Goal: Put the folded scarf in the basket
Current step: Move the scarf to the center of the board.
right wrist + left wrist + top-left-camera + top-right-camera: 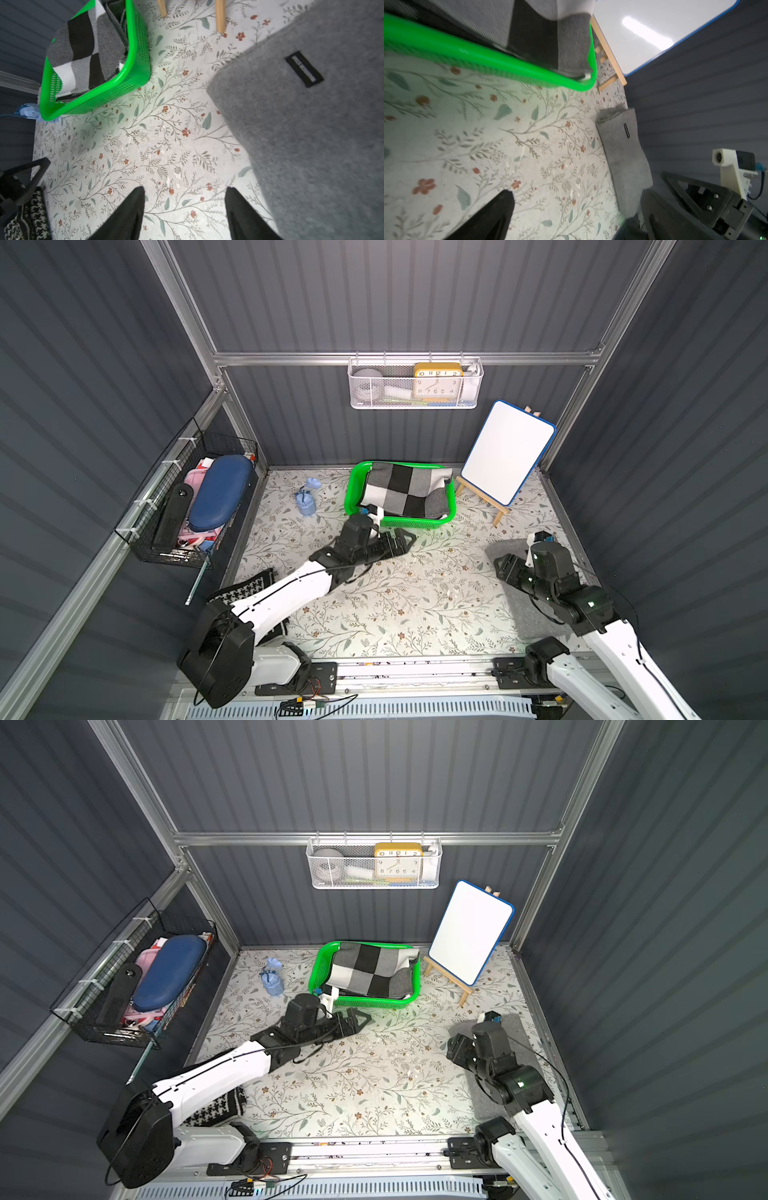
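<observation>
Judging from the folded scarf [405, 489] lying inside the basket [411, 523], placing looks finished, and the left pincer [405, 542] and right pincer [185, 193], both released and empty, need only draw clear.

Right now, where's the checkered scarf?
In both top views the checkered scarf lies inside the green basket at the back of the table, left of the whiteboard, just beyond the left end effector.
</observation>
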`<state>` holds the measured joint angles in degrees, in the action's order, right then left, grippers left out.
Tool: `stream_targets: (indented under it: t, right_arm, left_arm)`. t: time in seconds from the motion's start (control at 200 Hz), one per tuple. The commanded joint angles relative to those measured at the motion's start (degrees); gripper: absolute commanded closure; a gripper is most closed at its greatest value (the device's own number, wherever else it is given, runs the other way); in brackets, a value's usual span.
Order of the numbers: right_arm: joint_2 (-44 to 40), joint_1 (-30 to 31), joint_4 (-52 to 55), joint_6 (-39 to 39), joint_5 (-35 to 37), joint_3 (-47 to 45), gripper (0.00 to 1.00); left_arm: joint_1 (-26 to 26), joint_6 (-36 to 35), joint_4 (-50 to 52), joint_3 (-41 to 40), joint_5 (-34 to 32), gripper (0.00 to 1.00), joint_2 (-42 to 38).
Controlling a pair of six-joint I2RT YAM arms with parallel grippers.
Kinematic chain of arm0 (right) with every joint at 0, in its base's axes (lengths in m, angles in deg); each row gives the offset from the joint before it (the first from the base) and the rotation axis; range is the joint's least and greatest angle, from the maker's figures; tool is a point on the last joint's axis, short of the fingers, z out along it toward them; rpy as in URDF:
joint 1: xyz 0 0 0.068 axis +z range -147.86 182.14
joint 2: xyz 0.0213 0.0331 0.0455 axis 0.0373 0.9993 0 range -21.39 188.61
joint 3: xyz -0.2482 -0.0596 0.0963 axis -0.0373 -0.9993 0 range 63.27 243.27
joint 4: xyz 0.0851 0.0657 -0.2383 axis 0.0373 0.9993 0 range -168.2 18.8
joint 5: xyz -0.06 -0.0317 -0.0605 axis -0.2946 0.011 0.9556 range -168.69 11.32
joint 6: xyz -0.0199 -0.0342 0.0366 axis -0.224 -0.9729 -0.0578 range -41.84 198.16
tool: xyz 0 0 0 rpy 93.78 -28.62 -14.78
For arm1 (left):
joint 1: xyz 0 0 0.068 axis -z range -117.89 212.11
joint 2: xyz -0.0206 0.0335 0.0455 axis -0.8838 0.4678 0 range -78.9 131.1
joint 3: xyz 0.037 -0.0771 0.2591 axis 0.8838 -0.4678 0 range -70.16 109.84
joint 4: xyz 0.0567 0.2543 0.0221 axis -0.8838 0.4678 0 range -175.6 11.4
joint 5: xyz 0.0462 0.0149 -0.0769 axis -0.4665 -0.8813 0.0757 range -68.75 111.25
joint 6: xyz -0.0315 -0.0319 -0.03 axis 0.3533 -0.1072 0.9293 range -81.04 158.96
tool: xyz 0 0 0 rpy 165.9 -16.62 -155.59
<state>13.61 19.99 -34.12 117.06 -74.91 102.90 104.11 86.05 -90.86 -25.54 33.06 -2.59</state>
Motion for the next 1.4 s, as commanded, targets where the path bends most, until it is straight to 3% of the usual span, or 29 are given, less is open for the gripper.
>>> stream_targets:
  t: [0.0,0.11,0.225,0.505,0.645,0.935,1.186,1.396]
  right_arm:
    - [-6.5,0.2,3.7,3.9,3.9,-2.1,0.34]
    - [-12.0,0.3,5.8,5.6,6.3,-2.5,0.34]
    - [-15.4,0.2,7.1,6.4,6.5,-1.7,0.35]
    - [-19.3,0.3,10.6,6.8,7.6,2.0,0.35]
    - [-21.6,0.3,12.1,7.6,8.3,2.5,0.35]
    - [-25.1,0.3,14.2,8.7,8.8,1.8,0.35]
    - [-27.0,0.3,15.3,9.2,8.3,1.9,0.35]
    - [-27.1,0.2,15.5,8.5,8.9,2.1,0.35]
  left_arm:
    - [7.8,8.5,-10.2,-1.9,-3.5,0.01,4.5]
    - [18.2,13.4,-18.2,-0.3,-7.7,0.05,12.3]
    - [23.2,15.0,-20.9,7.1,-5.0,0.05,23.2]
    - [29.1,17.7,-22.2,23.8,4.0,0.06,43.5]
    - [30.4,19.5,-22.1,28.0,5.9,0.13,49.1]
    - [32.2,20.3,-18.3,38.1,7.1,0.17,57.3]
    - [32.2,21.3,-16.1,44.5,7.6,0.39,63.2]
    - [32.2,19.7,-14.9,44.8,7.6,0.86,61.5]
